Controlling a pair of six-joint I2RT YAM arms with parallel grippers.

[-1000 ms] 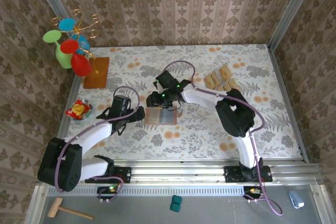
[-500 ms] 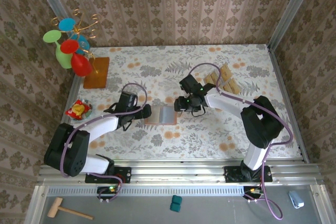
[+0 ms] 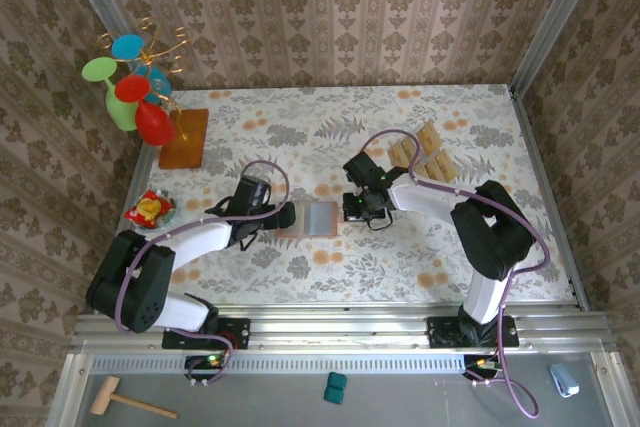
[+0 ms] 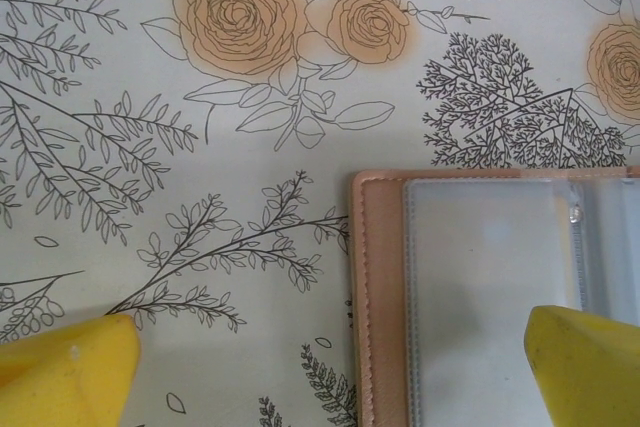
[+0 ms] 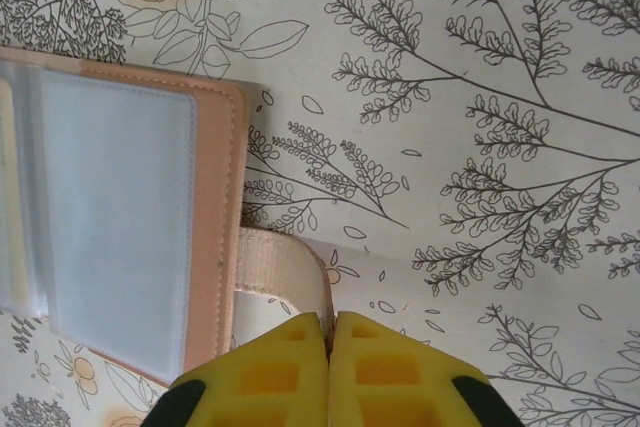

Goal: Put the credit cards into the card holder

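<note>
The card holder [image 3: 318,218] lies open on the floral table, its clear sleeves facing up. In the right wrist view its tan leather edge [image 5: 215,217] carries a closing strap [image 5: 285,267], and my right gripper [image 5: 330,332] is shut on that strap's end. From above, the right gripper [image 3: 352,209] sits at the holder's right edge. My left gripper [image 3: 284,215] is at the holder's left edge, open. Its yellow fingertips [image 4: 66,375] stand wide apart, one on each side of the stitched left border [image 4: 380,297]. The credit cards [image 3: 421,152] lie in rows at the back right, away from both grippers.
A wooden board [image 3: 184,138] with a stand of coloured plastic glasses [image 3: 133,89] is at the back left. A small dish of snacks [image 3: 149,210] sits near the left edge. Patterned walls close in the table on three sides.
The right gripper moved from above the holder to its right edge and closed on the strap. The left gripper slid right to the holder's left edge, staying open.
</note>
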